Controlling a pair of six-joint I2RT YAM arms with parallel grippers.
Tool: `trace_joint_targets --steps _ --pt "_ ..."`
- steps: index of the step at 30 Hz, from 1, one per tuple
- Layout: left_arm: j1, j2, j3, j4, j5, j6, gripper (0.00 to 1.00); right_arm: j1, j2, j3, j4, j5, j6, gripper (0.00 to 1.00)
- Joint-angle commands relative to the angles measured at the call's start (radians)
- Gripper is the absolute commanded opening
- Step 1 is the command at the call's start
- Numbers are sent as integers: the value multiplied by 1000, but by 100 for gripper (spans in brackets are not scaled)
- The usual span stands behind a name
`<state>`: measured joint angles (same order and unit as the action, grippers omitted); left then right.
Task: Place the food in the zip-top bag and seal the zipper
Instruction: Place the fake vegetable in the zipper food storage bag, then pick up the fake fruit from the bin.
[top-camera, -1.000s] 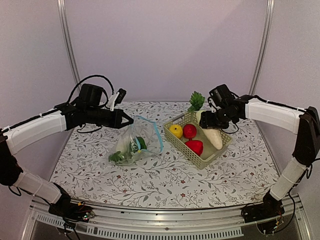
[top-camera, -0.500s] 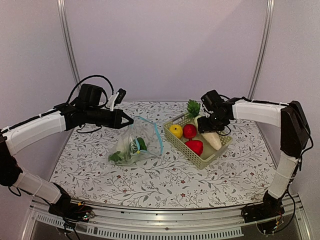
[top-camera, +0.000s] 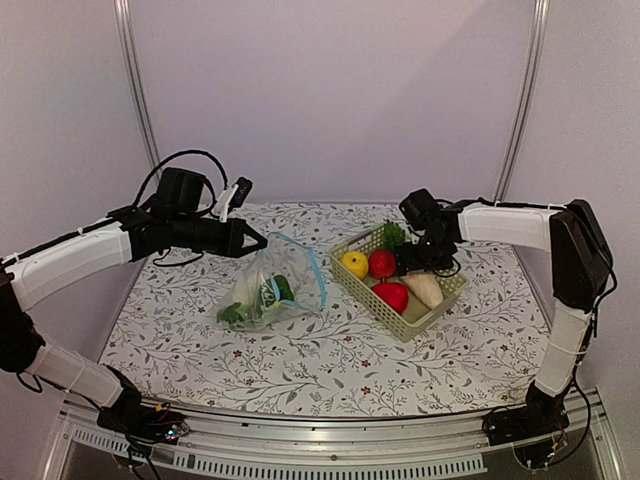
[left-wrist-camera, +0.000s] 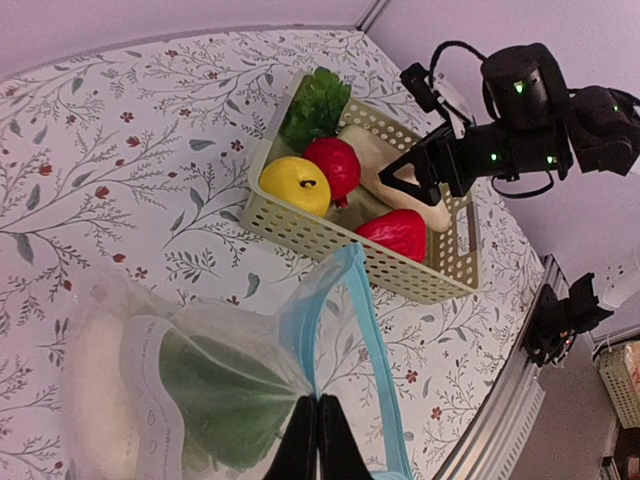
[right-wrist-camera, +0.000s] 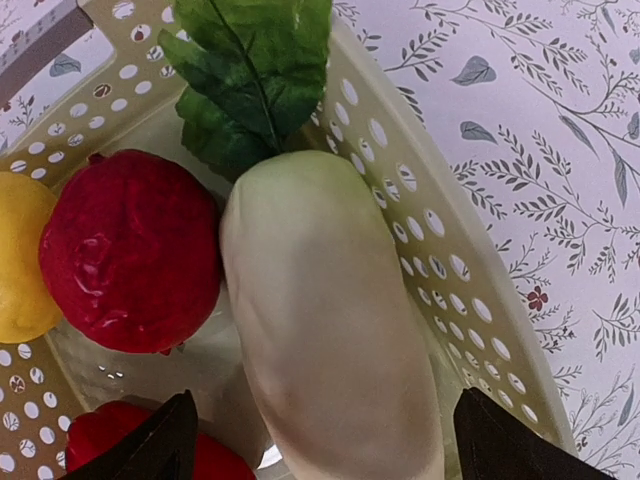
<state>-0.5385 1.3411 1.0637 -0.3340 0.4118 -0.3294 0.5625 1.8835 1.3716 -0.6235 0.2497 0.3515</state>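
radish (right-wrist-camera: 320, 330), red pieces (right-wrist-camera: 130, 250) and yellow apple (left-wrist-camera: 295, 185) lie in the green basket (right-wrist-camera: 440, 270); leafy greens (left-wrist-camera: 220, 400) sit inside the zip-top bag (top-camera: 255, 290) on the table (top-camera: 330, 370). left gripper (left-wrist-camera: 317, 405) pinches the bag's mouth beside the zipper (left-wrist-camera: 375, 350). right gripper (right-wrist-camera: 325, 400) hangs over the radish, fingers spread wide.

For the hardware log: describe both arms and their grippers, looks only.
The left arm and right arm have white shells on the long links and black joints. Loose black cables loop at each wrist. The left gripper and right gripper are black with tapered, pointed fingers; small white lights glow on the right wrist housing.
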Motion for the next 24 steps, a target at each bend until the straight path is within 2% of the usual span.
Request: trace_joint_targets --steps 1,10,17,24 --pt "5 -11 -8 27 17 11 0 -5 -85 21 -41 -37 7 91" --pt "5 -8 -10 32 19 8 0 44 -177 32 -70 -144 37 89" --pt "5 -7 -10 32 18 10 0 69 -82 76 -42 -202 52 79" --pt "5 -7 -10 30 16 11 0 74 35 149 -24 -207 56 76"
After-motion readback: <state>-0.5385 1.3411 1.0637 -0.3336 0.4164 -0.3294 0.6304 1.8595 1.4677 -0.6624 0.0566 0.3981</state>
